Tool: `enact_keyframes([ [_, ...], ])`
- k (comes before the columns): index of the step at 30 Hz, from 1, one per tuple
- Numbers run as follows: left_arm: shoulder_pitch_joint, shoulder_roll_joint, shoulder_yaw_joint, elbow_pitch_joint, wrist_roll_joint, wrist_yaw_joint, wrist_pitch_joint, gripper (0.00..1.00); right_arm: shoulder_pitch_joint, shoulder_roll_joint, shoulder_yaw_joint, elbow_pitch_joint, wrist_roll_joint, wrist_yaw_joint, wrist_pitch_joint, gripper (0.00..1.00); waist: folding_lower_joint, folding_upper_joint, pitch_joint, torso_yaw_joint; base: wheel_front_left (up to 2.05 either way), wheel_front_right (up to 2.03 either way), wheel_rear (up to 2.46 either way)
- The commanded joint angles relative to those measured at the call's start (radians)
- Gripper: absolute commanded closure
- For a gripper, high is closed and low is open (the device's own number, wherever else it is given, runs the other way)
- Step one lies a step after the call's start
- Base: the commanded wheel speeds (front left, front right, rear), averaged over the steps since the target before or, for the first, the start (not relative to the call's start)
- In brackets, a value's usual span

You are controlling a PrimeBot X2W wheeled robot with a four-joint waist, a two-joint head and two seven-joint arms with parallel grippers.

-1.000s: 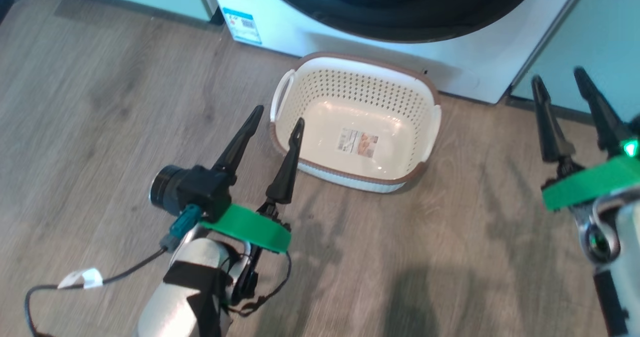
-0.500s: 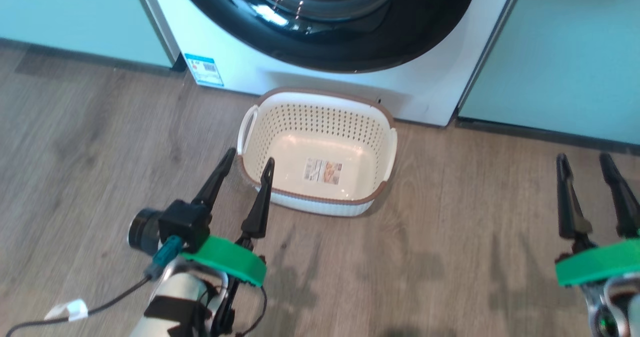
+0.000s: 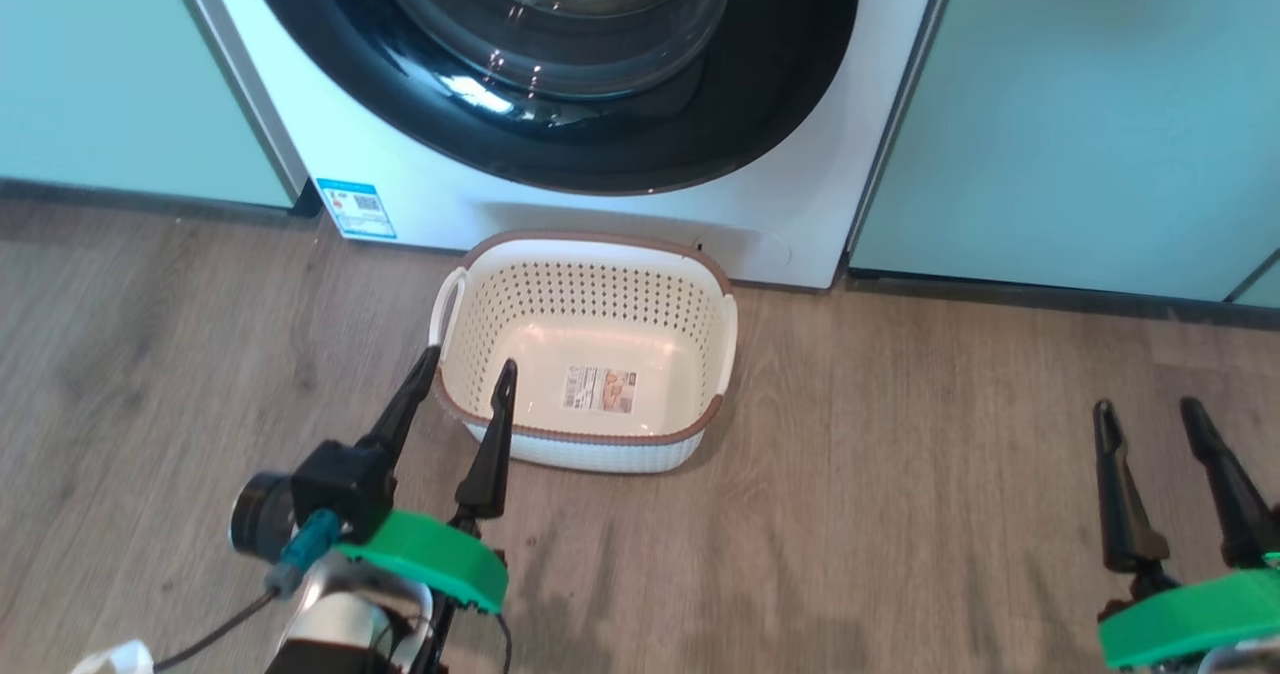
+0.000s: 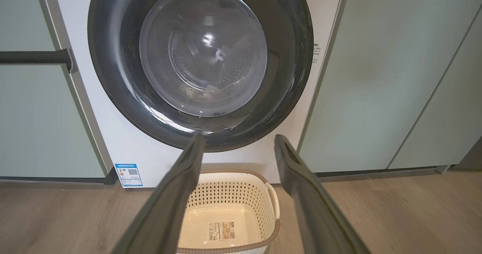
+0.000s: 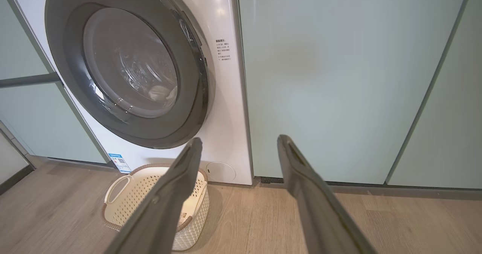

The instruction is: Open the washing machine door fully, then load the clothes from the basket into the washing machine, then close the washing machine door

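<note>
Since the earlier head view the whole picture has slid downward, which is the camera lifting rather than anything on the floor moving. More of the door shows now, and the basket keeps its place against the machine's foot. One washing machine (image 3: 420, 209) stands between mint-green cabinet panels (image 3: 1050, 104). Its single washing machine door (image 4: 203, 50) looks shut, the black rim lying flat against the white front in both wrist views. One basket (image 3: 585, 299) sits on the wooden floor (image 3: 850, 514) just in front of the machine, below the door, holding nothing but its bottom label. The clothes (image 4: 199, 92) are a pale heap low in the drum behind the glass, and how many pieces there are cannot be told. There is one blue sticker (image 3: 357, 209) and one round service flap (image 5: 220, 171). Of the two pincers, the left gripper (image 3: 470, 358) hangs over the basket's near left corner and the right gripper (image 3: 1145, 406) is well apart to the right above bare floor. Both have their fingers spread wide and grip nothing. By my judgement the loading and closing are done and only a check remains. That means confirming the rim sits flush all round, pressing near the latch side if it does not, and keeping the left fingers clear of the basket rim while drawing back.
</note>
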Motion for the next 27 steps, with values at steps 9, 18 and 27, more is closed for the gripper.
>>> enact_keyframes([
  [9, 0.022, 0.033, 0.05, -0.058, -0.021, 0.018, 0.01, 0.0, 0.05, 0.0, 0.026, -0.093, 0.006, -0.003, 0.028, 0.0, 0.0001, -0.0001, -0.032, -0.031, 0.0, 0.0, 0.0],
  [18, 0.029, 0.039, 0.045, -0.068, -0.025, 0.024, 0.014, 0.0, 0.062, 0.0, 0.027, -0.101, 0.016, -0.003, 0.039, 0.0, 0.0001, -0.0001, -0.037, -0.036, 0.0, 0.0, 0.0],
  [27, 0.025, 0.042, 0.04, -0.067, -0.028, 0.031, 0.011, 0.0, 0.058, 0.0, 0.031, -0.097, 0.019, -0.003, 0.039, 0.0, 0.0001, -0.0001, -0.038, -0.04, 0.0, 0.0, 0.0],
])
